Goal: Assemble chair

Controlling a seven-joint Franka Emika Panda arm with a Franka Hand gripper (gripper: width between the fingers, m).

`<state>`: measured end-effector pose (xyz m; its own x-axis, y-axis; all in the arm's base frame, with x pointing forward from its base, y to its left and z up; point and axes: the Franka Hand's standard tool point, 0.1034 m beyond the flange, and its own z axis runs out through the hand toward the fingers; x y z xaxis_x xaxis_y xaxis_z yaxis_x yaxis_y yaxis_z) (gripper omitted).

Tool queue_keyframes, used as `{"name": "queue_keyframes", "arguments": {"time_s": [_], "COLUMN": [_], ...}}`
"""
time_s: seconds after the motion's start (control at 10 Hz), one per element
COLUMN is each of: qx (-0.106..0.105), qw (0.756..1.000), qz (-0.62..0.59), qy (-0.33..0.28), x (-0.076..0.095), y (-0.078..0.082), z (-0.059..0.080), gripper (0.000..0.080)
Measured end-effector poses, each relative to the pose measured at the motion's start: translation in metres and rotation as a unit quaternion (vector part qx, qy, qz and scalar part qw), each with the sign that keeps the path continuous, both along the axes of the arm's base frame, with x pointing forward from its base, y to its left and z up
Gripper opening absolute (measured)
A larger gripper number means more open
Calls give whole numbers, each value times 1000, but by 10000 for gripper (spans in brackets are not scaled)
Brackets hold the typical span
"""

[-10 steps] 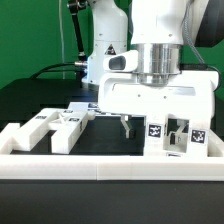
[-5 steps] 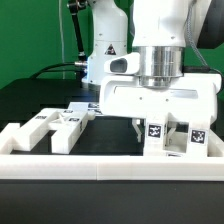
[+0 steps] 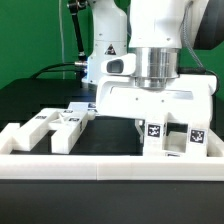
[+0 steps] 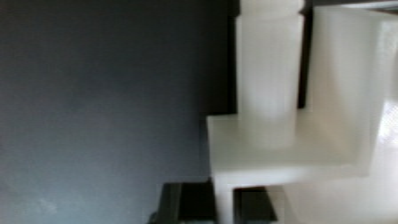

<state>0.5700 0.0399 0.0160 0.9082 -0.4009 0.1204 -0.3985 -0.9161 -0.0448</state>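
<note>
In the wrist view my gripper (image 4: pixel 224 205) has its two dark fingers (image 4: pixel 187 205) close together, with a thin wall of a white chair part (image 4: pixel 267 140) pinched between them. That part is a blocky piece with a bar running away from the fingers. In the exterior view the gripper's hand (image 3: pixel 150 98) sits low over the tagged white chair part (image 3: pixel 172 135) at the exterior view's right, and the fingertips are hidden behind it. More tagged white chair parts (image 3: pixel 60 124) lie at the exterior view's left.
A long plain white border rail (image 3: pixel 100 165) runs along the front of the black table. The robot's base (image 3: pixel 105 55) stands behind the parts, with a green backdrop beyond.
The hand has stayed at about the same height over the table. The fingers that showed below it one second ago are now mostly hidden behind the tagged part.
</note>
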Motion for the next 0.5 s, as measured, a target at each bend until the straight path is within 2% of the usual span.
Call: {"name": "queue_keyframes", "arguments": {"time_s": [0.2,0.5], "qx": [8,19], "qw": [1000,1000], "qz": [9,2], "qy": [4,2], "x": [-2,0], "y": [-14,-17], "z": [22,42], "gripper": [35,35]}}
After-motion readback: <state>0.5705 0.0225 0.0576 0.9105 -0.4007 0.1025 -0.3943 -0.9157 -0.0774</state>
